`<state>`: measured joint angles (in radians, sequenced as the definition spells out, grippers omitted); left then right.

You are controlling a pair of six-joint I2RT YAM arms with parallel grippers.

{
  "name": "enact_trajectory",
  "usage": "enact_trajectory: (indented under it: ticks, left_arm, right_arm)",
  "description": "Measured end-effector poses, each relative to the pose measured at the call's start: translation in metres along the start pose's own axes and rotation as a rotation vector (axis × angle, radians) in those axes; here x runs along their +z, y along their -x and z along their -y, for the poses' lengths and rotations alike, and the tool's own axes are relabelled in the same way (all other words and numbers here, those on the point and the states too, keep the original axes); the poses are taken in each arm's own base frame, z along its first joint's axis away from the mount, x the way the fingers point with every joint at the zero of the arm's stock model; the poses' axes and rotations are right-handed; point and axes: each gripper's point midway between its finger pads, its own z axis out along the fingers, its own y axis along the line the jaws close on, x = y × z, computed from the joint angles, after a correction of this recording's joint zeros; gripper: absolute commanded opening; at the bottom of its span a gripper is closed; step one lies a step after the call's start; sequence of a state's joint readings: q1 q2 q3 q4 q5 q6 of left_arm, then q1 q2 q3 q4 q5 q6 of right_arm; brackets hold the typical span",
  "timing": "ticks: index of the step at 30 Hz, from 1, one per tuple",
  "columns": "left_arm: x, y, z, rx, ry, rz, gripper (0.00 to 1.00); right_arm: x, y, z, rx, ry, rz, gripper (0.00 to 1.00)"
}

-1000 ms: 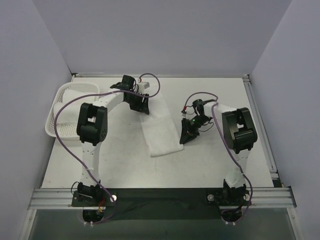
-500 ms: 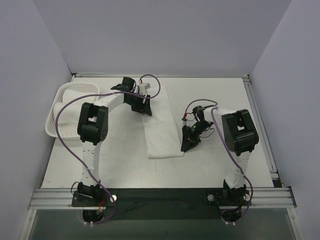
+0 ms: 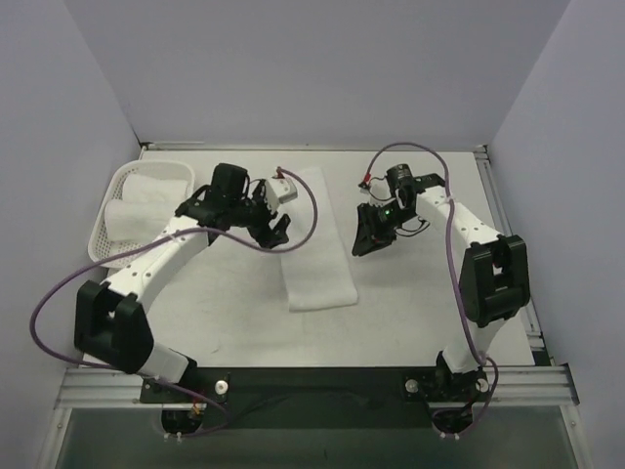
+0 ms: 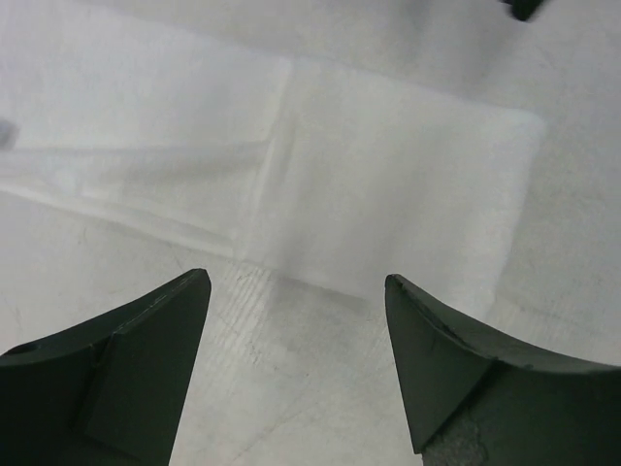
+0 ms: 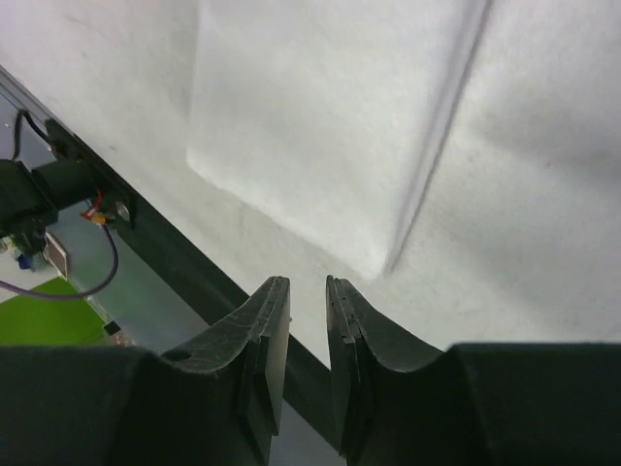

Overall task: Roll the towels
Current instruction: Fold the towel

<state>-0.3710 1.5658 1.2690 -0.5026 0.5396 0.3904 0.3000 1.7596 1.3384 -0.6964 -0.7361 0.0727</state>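
A long white towel [image 3: 314, 249] lies flat on the table, running from the back towards the front. My left gripper [image 3: 276, 233] hangs over its left edge with the jaws wide open and empty; in the left wrist view [image 4: 296, 282] the towel [image 4: 388, 184] lies just ahead of the fingertips. My right gripper [image 3: 363, 244] is raised just right of the towel, empty, with only a narrow gap between the jaws. In the right wrist view [image 5: 307, 283] the towel's near end [image 5: 320, 126] lies below and ahead of it.
A white basket [image 3: 109, 195] with folded white towels [image 3: 146, 200] stands at the table's left edge. The grey walls enclose the back and both sides. The metal rail [image 3: 312, 381] runs along the front edge.
Both arms have swung. The left gripper rose from the towel's far end to its left edge. The right gripper rose and pulled back from the towel's right edge. The towel lies straighter.
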Motion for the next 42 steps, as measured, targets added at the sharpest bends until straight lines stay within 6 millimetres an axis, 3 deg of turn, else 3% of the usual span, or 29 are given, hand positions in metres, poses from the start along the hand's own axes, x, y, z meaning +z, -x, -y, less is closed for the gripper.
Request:
enact_trajectory:
  ticks: [2,4,6,9,12,18,21,22,27,29,31,36,42]
  left_arm:
    - [-0.012,0.009,0.042,0.183,-0.024,0.027,0.8]
    - [-0.007,0.004,0.083,0.323,-0.075,0.009,0.78]
    - [0.008,-0.016,0.118,0.432,-0.131,-0.05,0.77]
    - [0.034,-0.063,0.153,0.558,-0.182,-0.201,0.77]
    - [0.051,-0.096,0.164,0.648,-0.176,-0.326,0.77]
    - [0.081,-0.116,0.169,0.744,-0.1,-0.412,0.73]
    - [0.092,-0.124,0.161,0.745,-0.061,-0.447,0.61]
    - [0.094,-0.121,0.16,0.747,-0.048,-0.435,0.52]
    - [0.099,-0.127,0.161,0.742,-0.055,-0.439,0.27]
    - [0.098,-0.129,0.164,0.737,-0.07,-0.437,0.15]
    - [0.097,-0.129,0.169,0.719,-0.095,-0.429,0.1]
    - [0.075,-0.141,0.205,0.597,-0.284,-0.449,0.08]
    - [0.05,-0.132,0.247,0.406,-0.464,-0.454,0.09]
  right_arm:
    - [-0.006,0.02,-0.007,-0.023,0.005,0.043,0.22]
    - [-0.005,0.039,-0.011,-0.029,0.016,0.072,0.21]
    - [0.002,0.056,-0.013,-0.02,0.031,0.087,0.21]
    - [0.027,0.075,-0.009,0.001,0.049,0.074,0.21]
    - [0.054,0.085,-0.001,0.023,0.057,0.041,0.2]
    - [0.097,0.089,0.009,0.027,0.047,-0.013,0.18]
    - [0.108,0.084,0.013,0.03,0.036,-0.035,0.17]
    - [0.111,0.083,0.013,0.027,0.032,-0.038,0.17]
    - [0.12,0.067,0.019,0.037,0.038,-0.069,0.17]
    - [0.12,0.061,0.018,0.037,0.053,-0.074,0.16]
    - [0.116,0.052,0.018,0.032,0.053,-0.078,0.16]
    - [0.096,0.017,0.011,0.017,0.045,-0.118,0.2]
    - [0.065,0.034,-0.012,-0.081,0.054,-0.025,0.21]
